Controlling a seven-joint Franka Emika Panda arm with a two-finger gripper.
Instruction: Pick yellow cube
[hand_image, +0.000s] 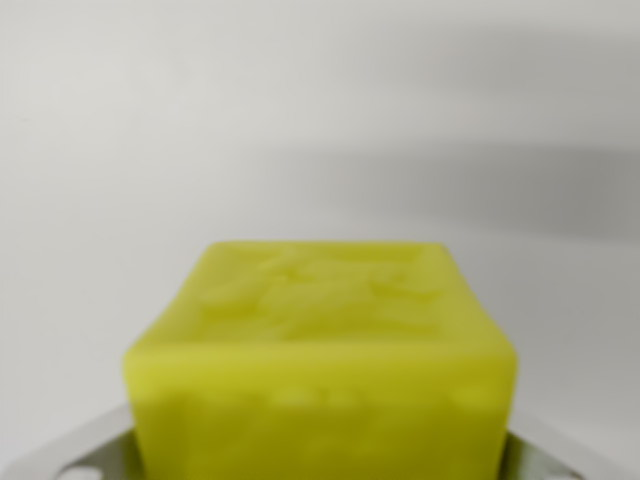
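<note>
Fingers: you see only two pale grey pieces at the bottom corners, one (75, 455) at the wrist view's left and one at the wrist view's right. They sit just beside the cube's lower edges, but you cannot tell whether they press on it or stand clear.
Gripper (320, 470): its middle is hidden behind the cube, so you cannot tell if it is apart or clamped.
Cube (320, 370): yellow, very close to your camera, filling the lower middle of the view between the two grey pieces. Its bottom is cut off by the frame edge.
Cube top: you look down on it at a slant; it carries a raised, blurred relief you cannot read.
Cube front: smooth, slightly bumpy near the upper edge, out of focus.
Background (320, 110): plain pale grey-white, with a soft darker band of shadow (500, 190) across the wrist view's right.
</note>
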